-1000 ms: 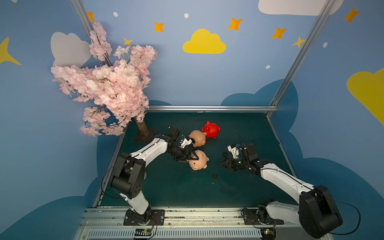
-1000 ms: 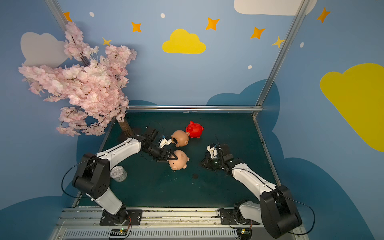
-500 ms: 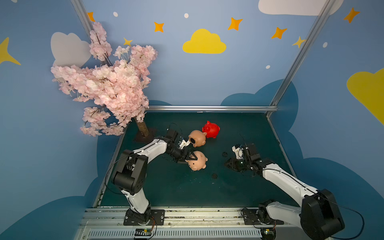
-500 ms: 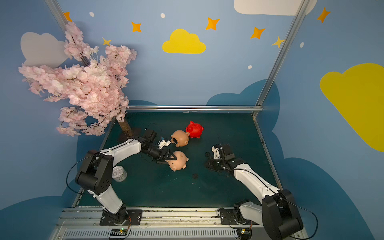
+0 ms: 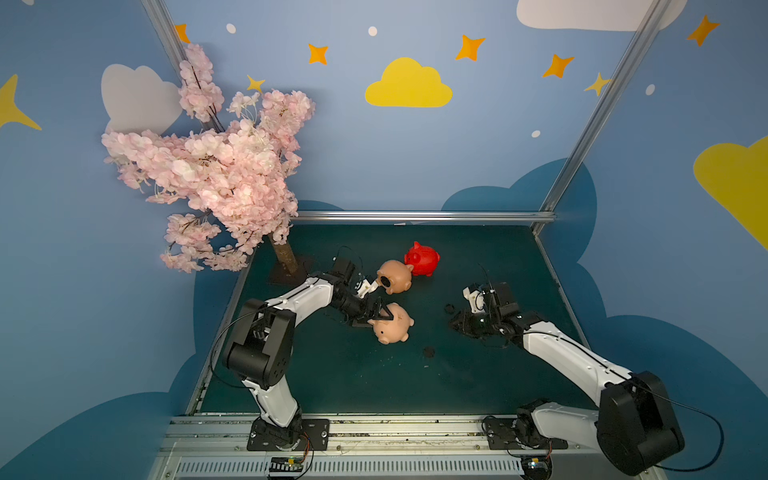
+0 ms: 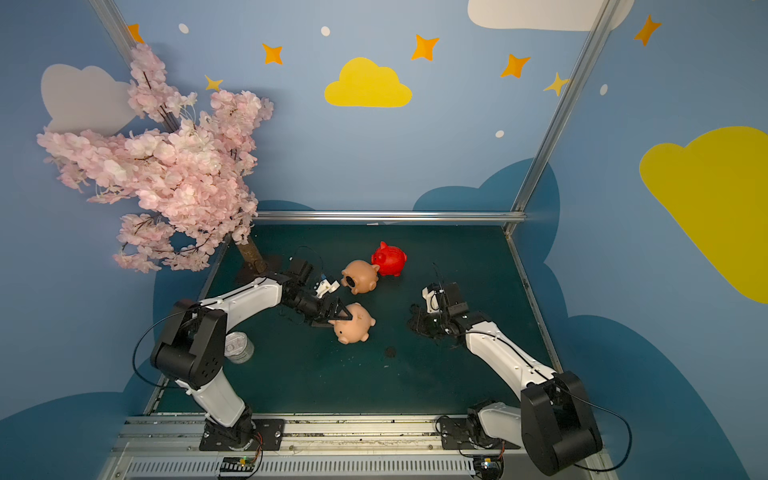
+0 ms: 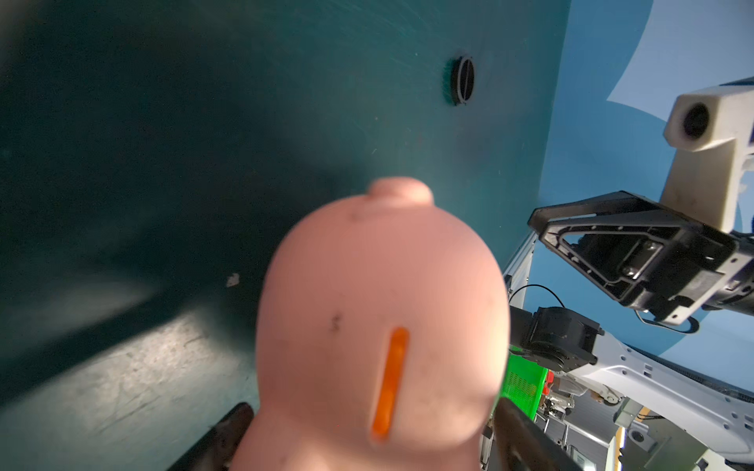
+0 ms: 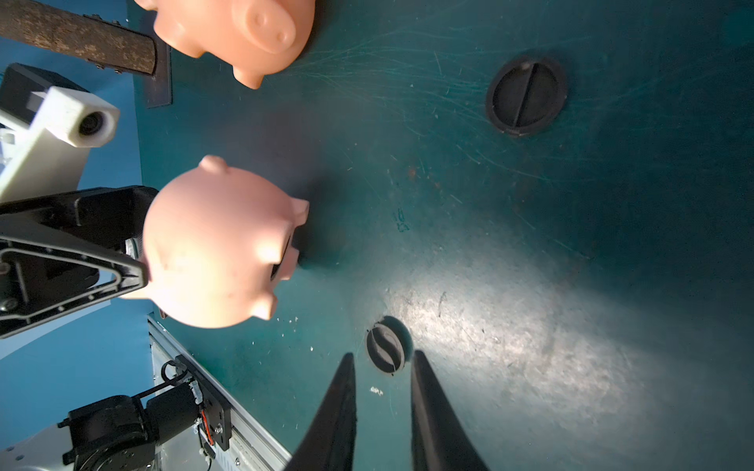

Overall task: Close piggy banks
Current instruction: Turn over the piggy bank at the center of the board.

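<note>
Left gripper [image 5: 374, 319] straddles the near tan piggy bank [image 5: 395, 330], grip unclear; right gripper [image 8: 383, 359], slightly parted and empty, has its tips beside a dark plug [image 8: 385, 338].

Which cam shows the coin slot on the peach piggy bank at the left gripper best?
Left wrist: the coin slot faces the lens, close, slightly blurred. Both top views and the right wrist show the piggy bank, not its slot.
</note>
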`<state>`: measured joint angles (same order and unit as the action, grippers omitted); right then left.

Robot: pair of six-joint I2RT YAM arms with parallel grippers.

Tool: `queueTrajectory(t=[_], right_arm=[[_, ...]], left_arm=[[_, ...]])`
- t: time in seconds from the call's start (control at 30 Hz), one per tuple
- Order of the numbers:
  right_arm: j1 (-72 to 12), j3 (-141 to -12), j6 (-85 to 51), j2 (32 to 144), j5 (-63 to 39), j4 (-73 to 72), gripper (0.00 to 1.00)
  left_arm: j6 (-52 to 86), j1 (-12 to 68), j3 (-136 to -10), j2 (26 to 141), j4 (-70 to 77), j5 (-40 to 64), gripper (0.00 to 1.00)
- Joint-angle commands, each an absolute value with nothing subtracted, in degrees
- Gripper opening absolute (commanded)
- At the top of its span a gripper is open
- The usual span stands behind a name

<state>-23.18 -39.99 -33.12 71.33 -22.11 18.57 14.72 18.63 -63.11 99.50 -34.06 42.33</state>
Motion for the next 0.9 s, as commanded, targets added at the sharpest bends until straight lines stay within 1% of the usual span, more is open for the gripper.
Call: queueTrajectory(t=[0.0, 0.37, 0.6, 0.87], right_arm=[[-22.8, -42.1, -32.0, 72.3, -22.4, 20.2, 0.24], [-22.5, -43.7, -31.5, 73.4, -20.1, 21.2, 0.24], [-22.3, -49.5, -28.6, 78.1, -14.6, 27.2, 0.24], [-22.3, -54.5, -28.6, 84.9, -12.0, 29.9, 0.25]], left_arm=[[13.8, 18.4, -64.1, 100.6, -36.2, 39.9, 0.92], [13.3, 18.2, -64.6, 100.6, -37.9, 35.6, 0.96], [14.3, 18.1, -64.6, 100.1, -38.8, 31.8, 0.98], [15.3, 17.7, -64.7, 99.3, -39.5, 29.2, 0.98]])
